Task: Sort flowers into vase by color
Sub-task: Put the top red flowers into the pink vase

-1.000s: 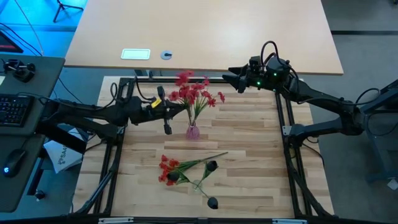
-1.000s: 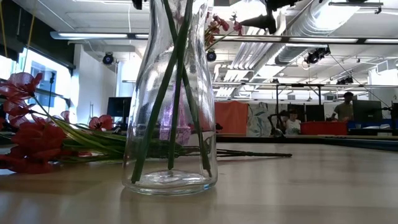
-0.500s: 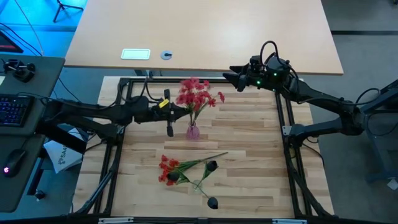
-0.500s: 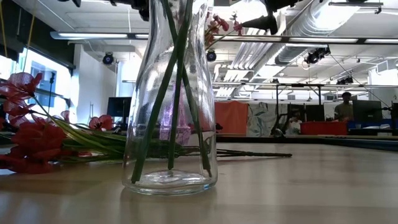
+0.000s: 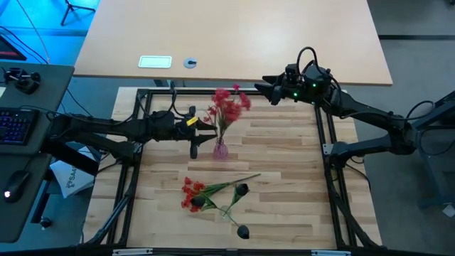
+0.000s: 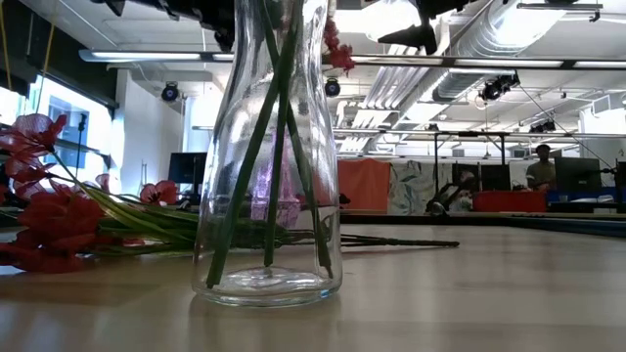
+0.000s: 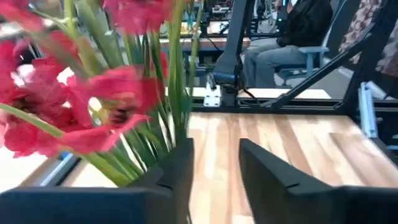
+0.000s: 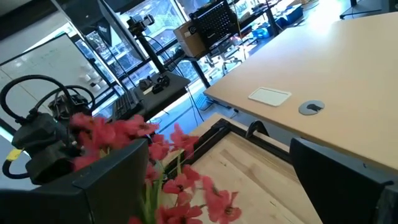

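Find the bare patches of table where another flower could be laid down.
Bare wood lies right of the pink vase toward the right frame rail, and front-left of the loose flowers. Crowded: around the vase, where the left gripper hovers, and the flower pile.

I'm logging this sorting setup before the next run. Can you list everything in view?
Pink vase: one, pink, middle of the wooden table.
Red flowers in it: bright red, bunch count unclear.
Loose red bunch: one, red, lying flat near the front of the table.
Clear vase: one, glass, upright, holding three green stems.
Dark blooms: three, near-black, spread around the clear vase.
White card: one, on the tan desk behind.
Grey disc: one, beside the card.
Keyboard: one, black, far left.
People: in the room's background.
Left gripper: open, beside the red stems.
Right gripper: open, at the table's back edge.
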You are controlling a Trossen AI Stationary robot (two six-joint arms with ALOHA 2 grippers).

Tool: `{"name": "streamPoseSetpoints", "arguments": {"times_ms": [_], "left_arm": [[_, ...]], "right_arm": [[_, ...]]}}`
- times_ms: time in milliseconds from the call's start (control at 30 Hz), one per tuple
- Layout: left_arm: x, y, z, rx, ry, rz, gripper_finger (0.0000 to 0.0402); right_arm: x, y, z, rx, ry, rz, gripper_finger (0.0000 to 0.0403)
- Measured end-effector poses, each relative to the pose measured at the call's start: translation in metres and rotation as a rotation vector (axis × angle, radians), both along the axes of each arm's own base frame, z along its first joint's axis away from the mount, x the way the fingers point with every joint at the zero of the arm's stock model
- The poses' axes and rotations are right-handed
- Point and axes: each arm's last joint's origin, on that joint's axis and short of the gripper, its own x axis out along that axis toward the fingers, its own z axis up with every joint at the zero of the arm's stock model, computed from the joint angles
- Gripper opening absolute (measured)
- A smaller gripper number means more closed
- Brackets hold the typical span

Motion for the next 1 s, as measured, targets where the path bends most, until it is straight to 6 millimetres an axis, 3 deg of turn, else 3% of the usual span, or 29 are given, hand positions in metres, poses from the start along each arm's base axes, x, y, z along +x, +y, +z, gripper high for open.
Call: {"name": "streamPoseSetpoints", "arguments": {"times_ms": [300,533,667,833,1000], "left_arm": [[-0.024,-0.004,0.01,-0.104,0.03,-0.056,0.0222],[-0.063,-0.003,0.024,-0.089,0.044,0.023,0.0233],[-0.079,-0.003,0.025,-0.102,0.029,0.04,0.0227],[-0.094,-0.004,0.006,-0.202,0.007,0.047,0.0211],[-0.107,-0.004,-0.01,-0.284,-0.018,0.059,0.0197]], "right_arm": [[0.001,0.001,0.0,0.029,-0.012,0.004,0.0387],[0.006,0.017,0.0,0.09,-0.02,0.163,0.0387],[0.0,0.027,-0.004,0.094,0.056,0.22,0.0376],[-0.014,0.035,-0.008,0.145,0.149,0.176,0.0306],[0.006,0.052,-0.004,0.081,0.071,0.205,0.0168]]}}
